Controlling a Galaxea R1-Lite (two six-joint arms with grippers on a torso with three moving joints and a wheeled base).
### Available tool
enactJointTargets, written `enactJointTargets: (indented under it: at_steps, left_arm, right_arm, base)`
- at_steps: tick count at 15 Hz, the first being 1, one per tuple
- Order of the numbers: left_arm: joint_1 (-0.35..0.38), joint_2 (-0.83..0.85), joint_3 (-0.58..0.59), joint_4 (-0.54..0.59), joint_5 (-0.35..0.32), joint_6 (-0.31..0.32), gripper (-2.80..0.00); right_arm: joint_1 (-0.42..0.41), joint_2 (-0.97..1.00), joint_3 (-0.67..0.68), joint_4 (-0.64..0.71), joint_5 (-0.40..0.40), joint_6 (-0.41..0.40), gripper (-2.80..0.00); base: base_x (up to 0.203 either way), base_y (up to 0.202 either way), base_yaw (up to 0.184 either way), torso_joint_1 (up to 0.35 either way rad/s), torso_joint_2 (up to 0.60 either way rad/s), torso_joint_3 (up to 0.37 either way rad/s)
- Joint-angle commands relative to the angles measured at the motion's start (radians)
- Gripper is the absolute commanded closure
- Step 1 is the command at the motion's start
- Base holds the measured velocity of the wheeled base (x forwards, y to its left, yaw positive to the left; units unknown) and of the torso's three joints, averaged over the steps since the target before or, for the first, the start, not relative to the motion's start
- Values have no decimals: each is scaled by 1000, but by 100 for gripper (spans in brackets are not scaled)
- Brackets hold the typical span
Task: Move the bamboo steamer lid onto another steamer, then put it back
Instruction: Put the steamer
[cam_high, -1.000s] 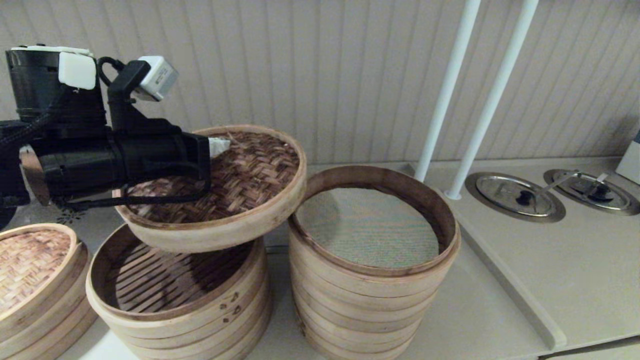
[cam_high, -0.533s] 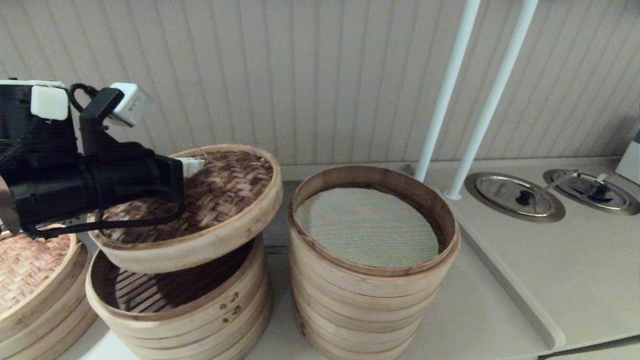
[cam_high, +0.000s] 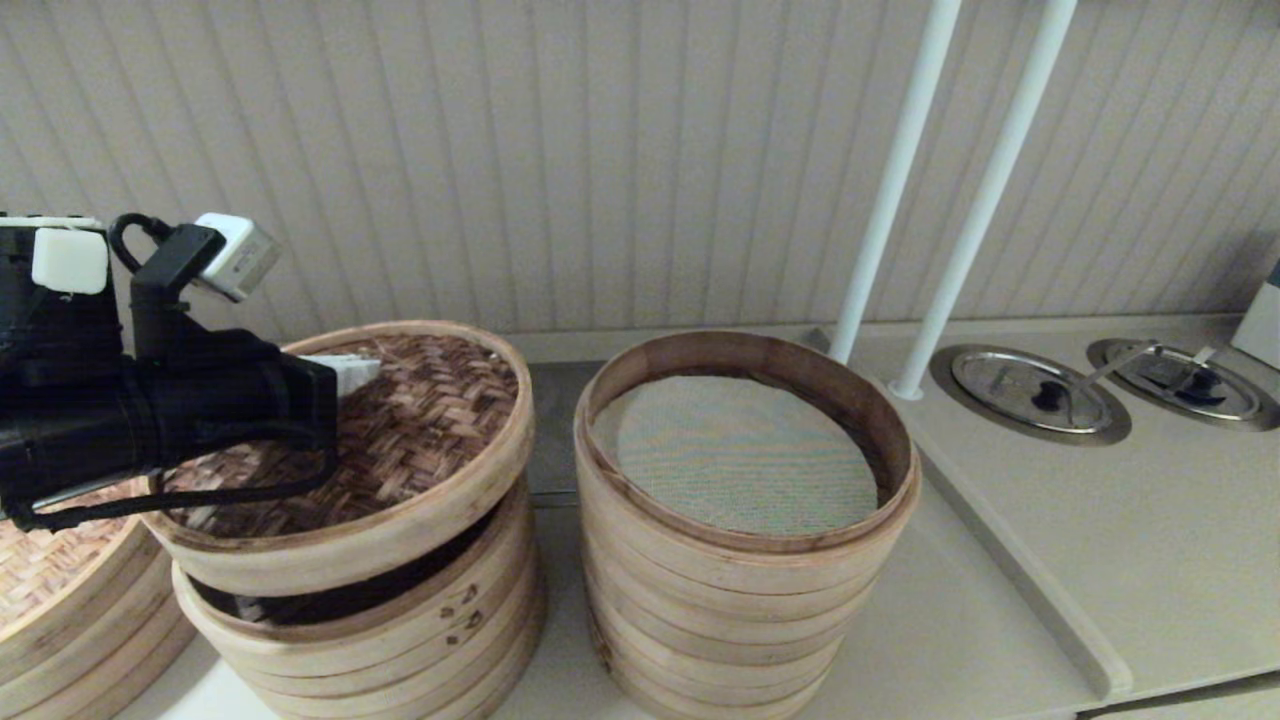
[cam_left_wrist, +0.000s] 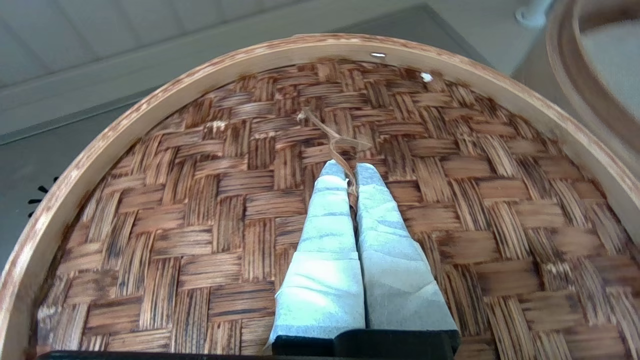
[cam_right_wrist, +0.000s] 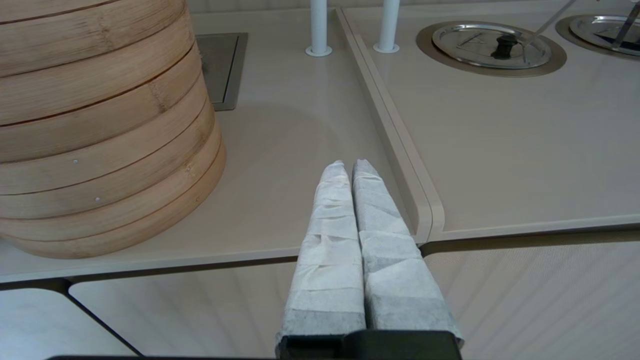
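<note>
Since the earlier frames the bamboo steamer lid has travelled left and down; it sits tilted just above the shorter slatted steamer, clear of the mesh-lined steamer. No legible writing. The left gripper is clamped on the lid's handle strand. The right gripper is pressed closed, parked low over the counter.

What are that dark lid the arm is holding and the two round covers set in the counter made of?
The bamboo steamer lid looks like woven bamboo strips, stained dark brown, inside a pale bent-bamboo hoop. The round covers look like polished metal, probably stainless steel: they shine and reflect.
</note>
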Motion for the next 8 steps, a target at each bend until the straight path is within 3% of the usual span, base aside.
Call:
enactJointTargets:
  at_steps: [1, 5, 8]
  left_arm:
    - [3, -5, 33, -28, -1, 8, 0]
    - [2, -3, 98, -62, -1, 22, 0]
    - [6, 27, 148, -153, -1, 28, 0]
  right_arm:
    - [0, 0, 3, 0, 0, 0, 0]
    - [0, 0, 3, 0, 0, 0, 0]
    - [0, 0, 3, 0, 0, 0, 0]
  base:
    - [0, 0, 0, 0, 0, 0]
    - [0, 0, 0, 0, 0, 0]
    - [0, 0, 0, 0, 0, 0]
